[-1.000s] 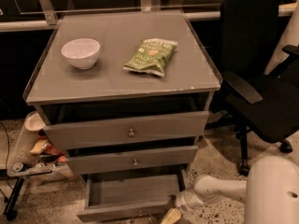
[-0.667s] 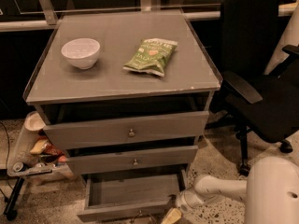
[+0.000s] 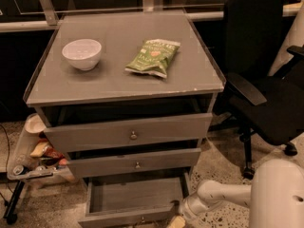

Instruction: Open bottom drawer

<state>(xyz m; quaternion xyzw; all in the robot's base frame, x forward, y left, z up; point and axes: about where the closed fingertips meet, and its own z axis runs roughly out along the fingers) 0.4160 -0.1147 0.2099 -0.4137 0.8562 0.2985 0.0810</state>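
The grey cabinet (image 3: 123,82) has three drawers. The bottom drawer (image 3: 130,201) is pulled out, and its shallow grey tray is open to view; its front (image 3: 126,218) runs along the frame's lower edge. The top drawer (image 3: 128,133) and the middle drawer (image 3: 135,163) each show a small round knob and stand slightly out. My white arm (image 3: 223,196) reaches in from the lower right. My gripper (image 3: 176,221) is at the bottom drawer's right front corner, mostly cut off by the frame's edge.
A white bowl (image 3: 81,53) and a green snack bag (image 3: 153,57) lie on the cabinet top. A black office chair (image 3: 263,80) stands to the right. A low cart with clutter (image 3: 33,158) stands at the left. The floor is speckled.
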